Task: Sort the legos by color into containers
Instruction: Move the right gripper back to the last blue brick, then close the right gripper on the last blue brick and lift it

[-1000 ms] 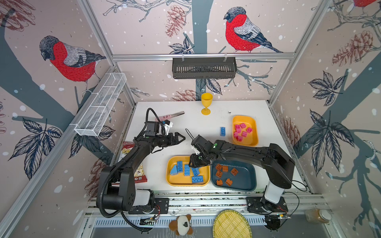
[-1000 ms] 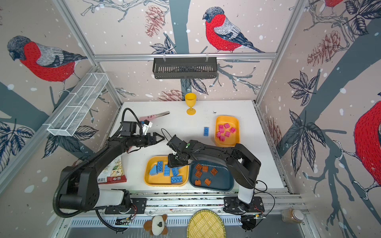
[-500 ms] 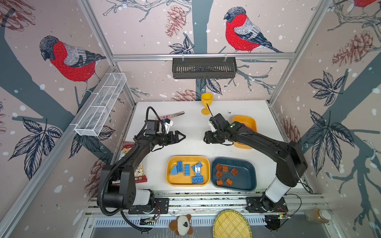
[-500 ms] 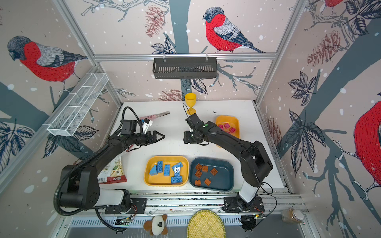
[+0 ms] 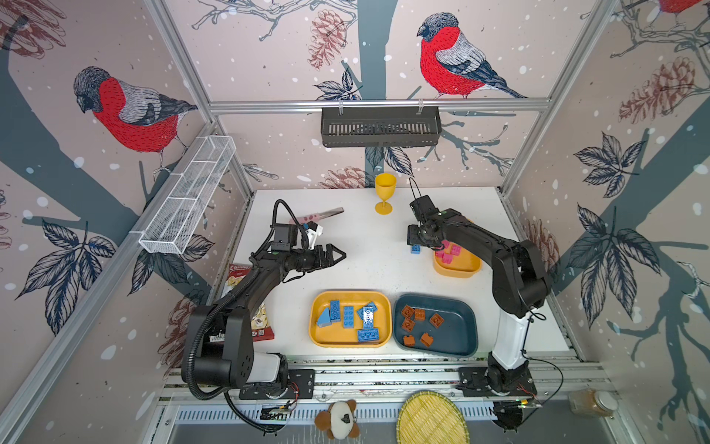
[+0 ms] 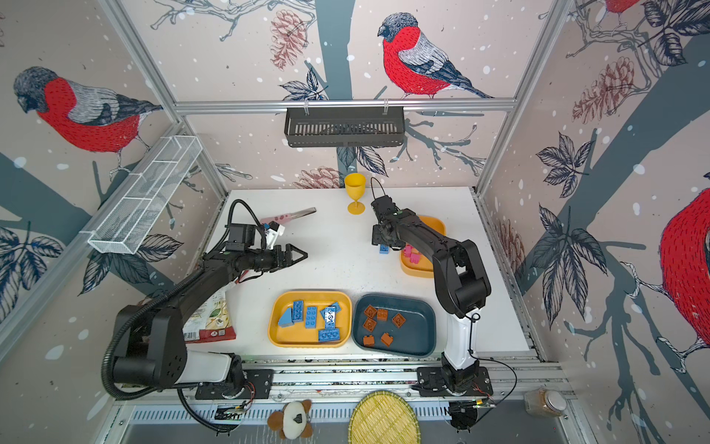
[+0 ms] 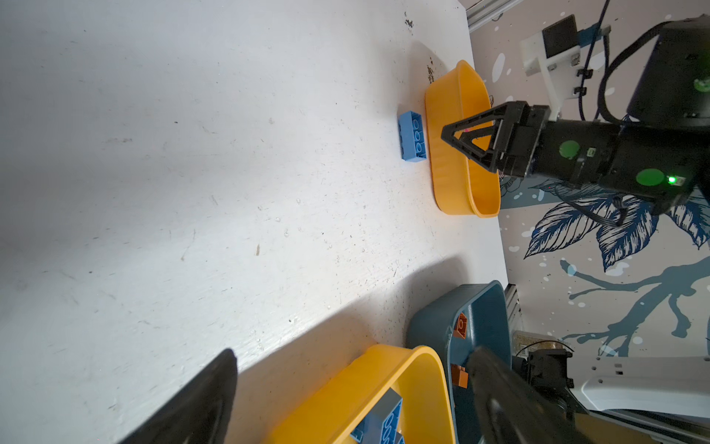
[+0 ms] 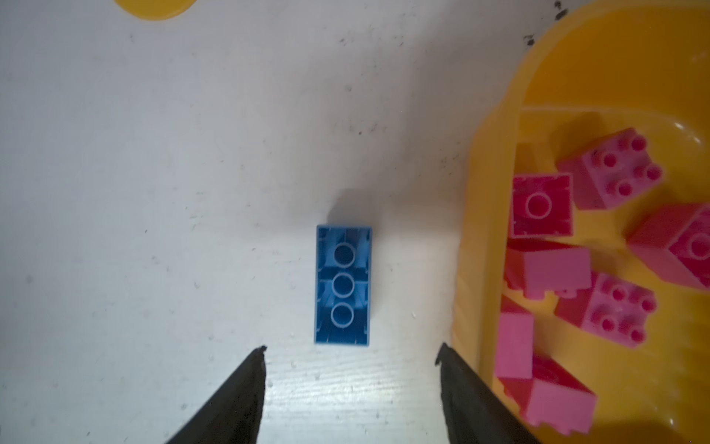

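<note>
Just left of the small yellow tray (image 5: 457,273), on bare table (image 5: 365,238): one blue lego (image 5: 415,249) (hollow side up). Right gripper (image 8: 351,349) above it, jaws parted, empty. Left gripper (image 5: 340,255) wide open, empty, mid-left.

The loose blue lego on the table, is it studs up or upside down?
Upside down: the blue lego shows its hollow underside with three tubes.

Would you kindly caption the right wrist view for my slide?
Open right gripper facing an upside-down blue brick beside the yellow tray of pink bricks.
</note>
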`<control>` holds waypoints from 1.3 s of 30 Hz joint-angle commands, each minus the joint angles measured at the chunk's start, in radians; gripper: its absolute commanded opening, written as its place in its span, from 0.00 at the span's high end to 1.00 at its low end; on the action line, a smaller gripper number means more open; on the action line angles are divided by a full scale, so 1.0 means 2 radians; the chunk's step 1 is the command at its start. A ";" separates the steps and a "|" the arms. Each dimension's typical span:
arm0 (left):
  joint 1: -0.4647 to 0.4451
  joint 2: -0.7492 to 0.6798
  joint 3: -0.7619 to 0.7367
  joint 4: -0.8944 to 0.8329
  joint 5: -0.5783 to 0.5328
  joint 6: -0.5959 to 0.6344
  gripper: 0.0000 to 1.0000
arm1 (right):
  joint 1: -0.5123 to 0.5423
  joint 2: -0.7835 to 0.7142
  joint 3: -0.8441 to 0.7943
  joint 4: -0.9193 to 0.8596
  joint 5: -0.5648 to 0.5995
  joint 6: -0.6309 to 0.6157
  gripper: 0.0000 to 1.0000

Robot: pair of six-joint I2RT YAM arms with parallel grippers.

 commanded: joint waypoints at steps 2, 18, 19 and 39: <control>0.001 0.001 -0.001 0.020 0.013 -0.006 0.06 | -0.006 0.034 0.022 0.011 0.010 0.004 0.29; 0.001 0.006 -0.006 0.033 0.024 -0.015 0.07 | -0.007 0.103 0.049 0.022 -0.016 0.010 0.55; 0.000 0.006 -0.005 0.034 0.024 -0.015 0.07 | -0.006 0.104 0.048 0.022 -0.017 0.011 0.56; 0.001 0.008 0.001 0.025 0.023 -0.006 0.07 | 0.047 0.012 0.024 0.006 -0.030 -0.032 0.76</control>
